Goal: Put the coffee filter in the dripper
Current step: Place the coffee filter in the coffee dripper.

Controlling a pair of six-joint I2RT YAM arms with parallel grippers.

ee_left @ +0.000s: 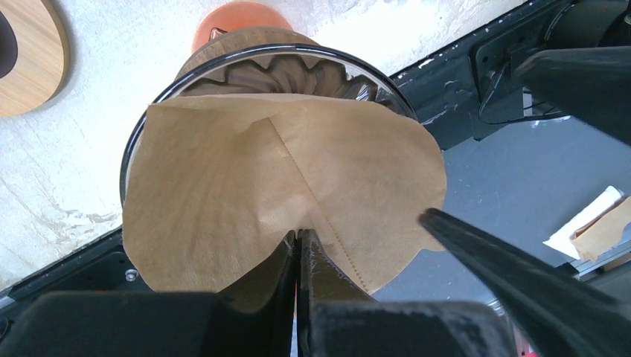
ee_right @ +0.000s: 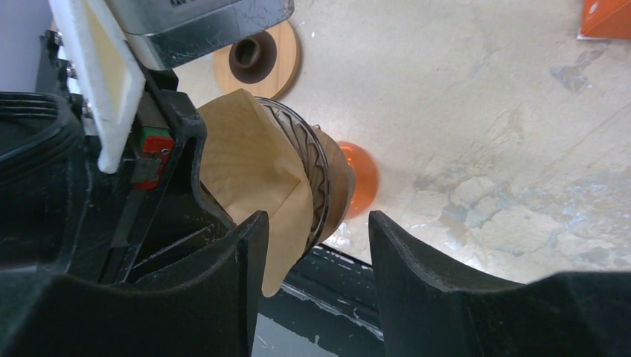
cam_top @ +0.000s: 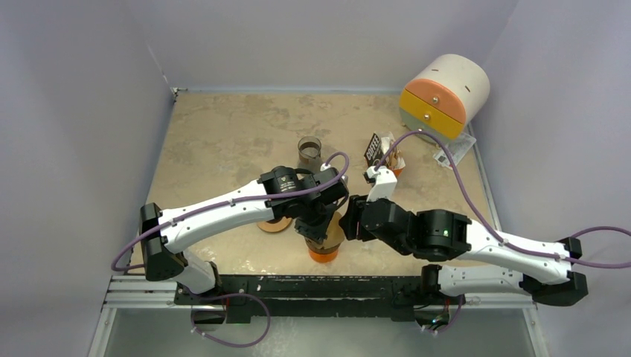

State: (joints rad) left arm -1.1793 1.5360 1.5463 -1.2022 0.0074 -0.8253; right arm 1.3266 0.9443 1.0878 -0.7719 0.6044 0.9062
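Pinching filter (ee_left: 283, 193) over dripper (ee_left: 298, 71), L hand (ee_left: 299, 245); top cam hides grip.

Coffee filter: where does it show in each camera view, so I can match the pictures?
Top external: the coffee filter is a small brown patch, low centre.
Left wrist: it fills the middle, covering most of the dripper mouth.
Right wrist: left of centre, against the dripper's ribbed wall.
Shared landmark: the orange base under the dripper.
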